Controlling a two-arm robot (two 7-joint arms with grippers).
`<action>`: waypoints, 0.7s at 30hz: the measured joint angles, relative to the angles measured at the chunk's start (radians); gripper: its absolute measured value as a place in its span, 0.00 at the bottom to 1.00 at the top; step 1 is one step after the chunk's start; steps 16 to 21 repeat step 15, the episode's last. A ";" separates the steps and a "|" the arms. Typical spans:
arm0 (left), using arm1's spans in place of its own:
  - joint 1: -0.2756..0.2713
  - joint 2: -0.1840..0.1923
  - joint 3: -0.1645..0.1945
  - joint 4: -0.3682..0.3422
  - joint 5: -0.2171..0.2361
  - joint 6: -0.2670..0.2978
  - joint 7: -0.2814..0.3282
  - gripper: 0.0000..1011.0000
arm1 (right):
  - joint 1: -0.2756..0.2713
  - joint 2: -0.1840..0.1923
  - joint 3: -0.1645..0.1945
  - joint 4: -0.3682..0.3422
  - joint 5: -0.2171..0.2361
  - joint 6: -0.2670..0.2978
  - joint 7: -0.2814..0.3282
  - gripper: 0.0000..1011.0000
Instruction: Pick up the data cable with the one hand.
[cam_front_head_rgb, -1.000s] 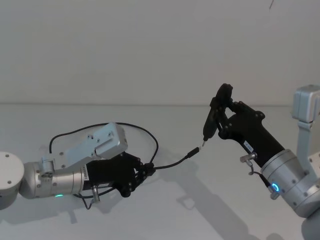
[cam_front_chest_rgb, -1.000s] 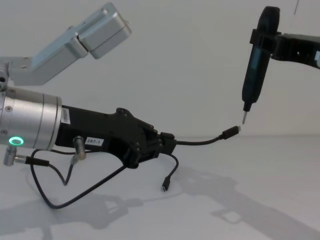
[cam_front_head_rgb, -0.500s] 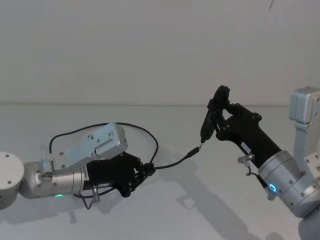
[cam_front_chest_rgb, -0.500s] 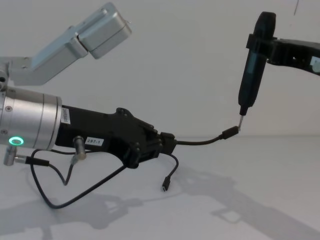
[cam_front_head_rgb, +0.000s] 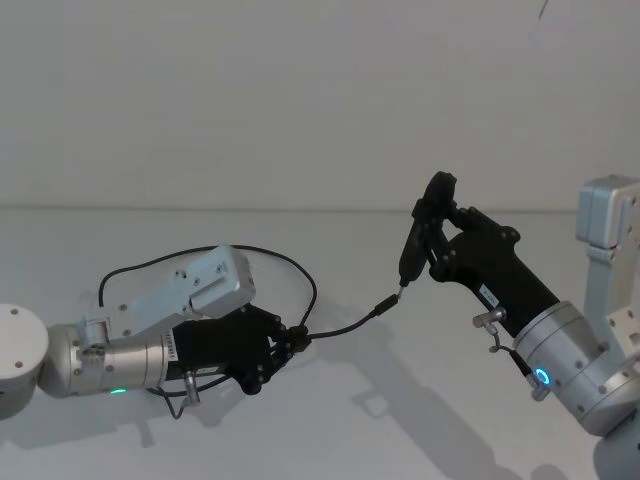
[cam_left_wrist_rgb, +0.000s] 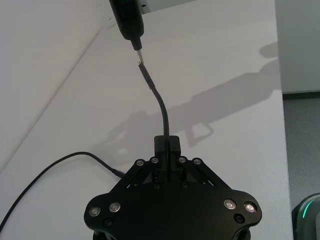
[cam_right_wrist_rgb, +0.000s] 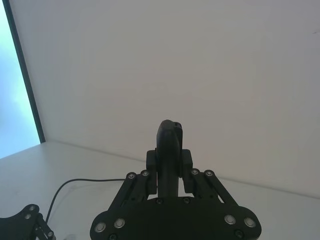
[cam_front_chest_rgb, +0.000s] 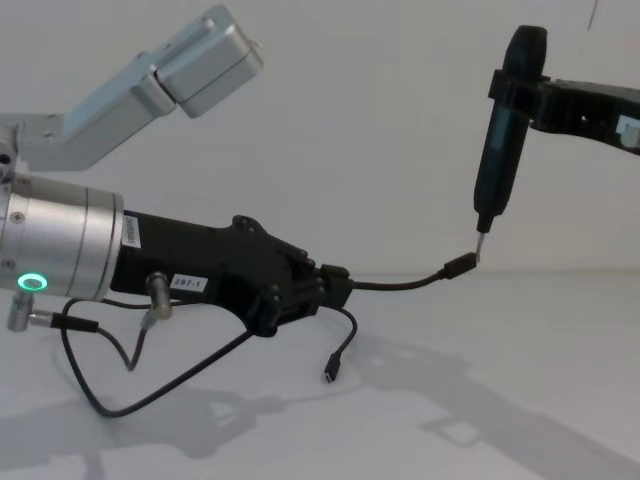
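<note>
Head view: the black plastic left gripper (cam_front_head_rgb: 292, 340) on its silver wrist is clamped on the thin black data cable (cam_front_head_rgb: 345, 326), low over the white table (cam_front_head_rgb: 400, 430).

Chest view: the cable's free plug (cam_front_chest_rgb: 461, 265) juts up — its tip meets the dark pen-shaped tool (cam_front_chest_rgb: 500, 150), pinched in the black right gripper (cam_front_chest_rgb: 520, 95). The other plug (cam_front_chest_rgb: 331, 373) dangles below the left gripper.

Lab-like test bench: bare white table (cam_front_head_rgb: 420, 430), plain white wall (cam_front_head_rgb: 300, 90), no furnishings
</note>
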 joint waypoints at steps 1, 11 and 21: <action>0.000 0.000 0.000 0.000 0.000 0.000 0.000 0.04 | 0.000 0.000 0.000 0.001 0.000 -0.001 0.000 0.28; 0.000 0.000 0.000 0.000 0.000 0.000 0.000 0.04 | 0.001 0.000 -0.002 0.003 0.002 -0.003 0.001 0.28; 0.000 0.000 0.000 0.000 0.000 0.000 0.000 0.04 | 0.001 0.000 -0.002 0.004 0.003 -0.004 0.001 0.28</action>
